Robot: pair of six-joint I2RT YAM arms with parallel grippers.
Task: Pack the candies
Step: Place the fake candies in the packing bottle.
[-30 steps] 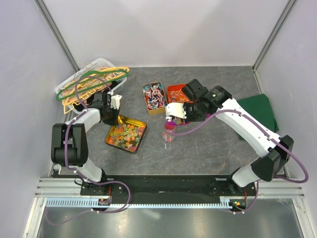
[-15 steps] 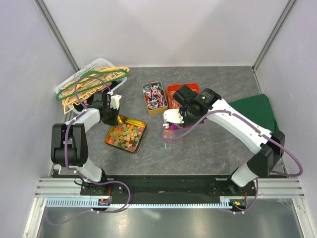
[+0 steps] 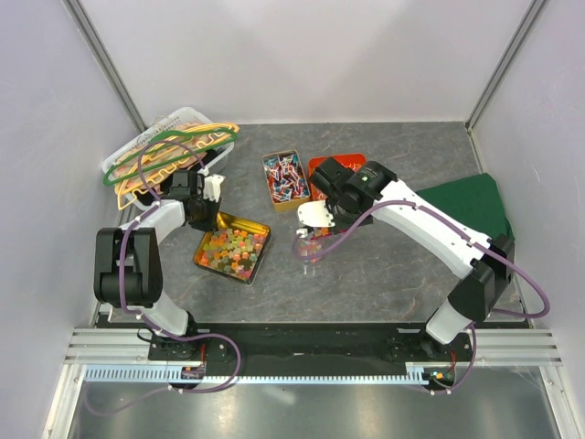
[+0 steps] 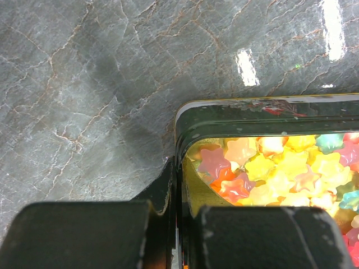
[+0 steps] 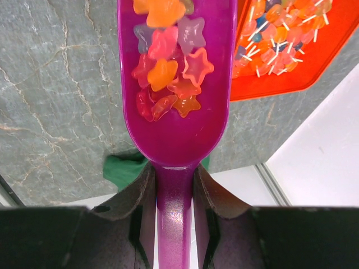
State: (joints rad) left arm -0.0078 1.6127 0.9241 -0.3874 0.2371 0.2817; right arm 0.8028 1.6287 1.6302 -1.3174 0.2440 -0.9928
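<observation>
No text, label, brand, number or sign can be read in any view. The tin [image 4: 241, 109] of star candies [image 4: 269, 174] and the purple scoop [image 5: 175, 129] bear no legible print. The wrapped sweets [image 3: 283, 178], upper middle of the top view, are too small to show any lettering.

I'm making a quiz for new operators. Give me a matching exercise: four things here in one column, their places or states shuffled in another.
1. purple scoop
2. gold tin
3. green cloth
4. hangers

A. far left corner
B. handle held by right gripper
C. rim pinched by left gripper
D. far right side

Pairs: 1-B, 2-C, 3-D, 4-A
</observation>
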